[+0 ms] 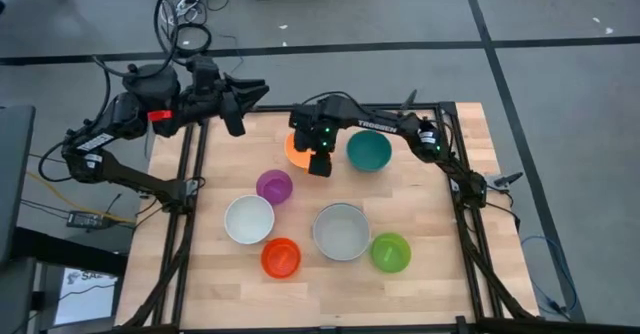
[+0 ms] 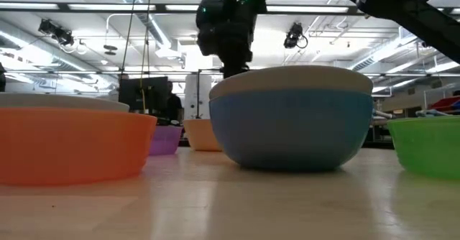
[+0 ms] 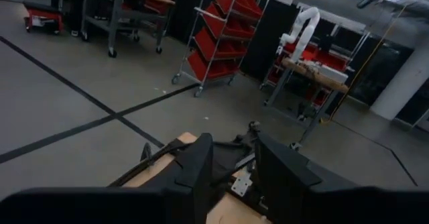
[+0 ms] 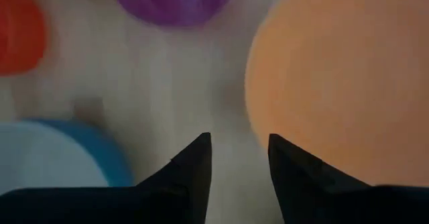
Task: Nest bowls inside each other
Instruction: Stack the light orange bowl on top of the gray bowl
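Eight bowls show on the wooden table, each resting on its base. The orange bowl [image 1: 295, 150] and the teal bowl [image 1: 369, 150] are farthest back, with the purple bowl [image 1: 274, 186] nearer. Along the front stand the white bowl [image 1: 249, 219], the red-orange bowl [image 1: 281, 258] and the green bowl [image 1: 390, 252]. The grey bowl [image 1: 341, 231] sits inside the blue bowl [image 2: 295, 136]. My right gripper [image 1: 320, 166] [image 4: 239, 143] points down, open, above the table beside the orange bowl's [image 4: 335, 83] rim. My left gripper [image 1: 248, 94] [image 3: 234, 160] is open and level beyond the far left corner.
The black frame rails [image 1: 190, 174] run along the table's left and right sides. Bare wood [image 1: 430, 194] lies right of the grey bowl and in front of the teal one. Cables [image 1: 180, 14] lie on the floor behind the table.
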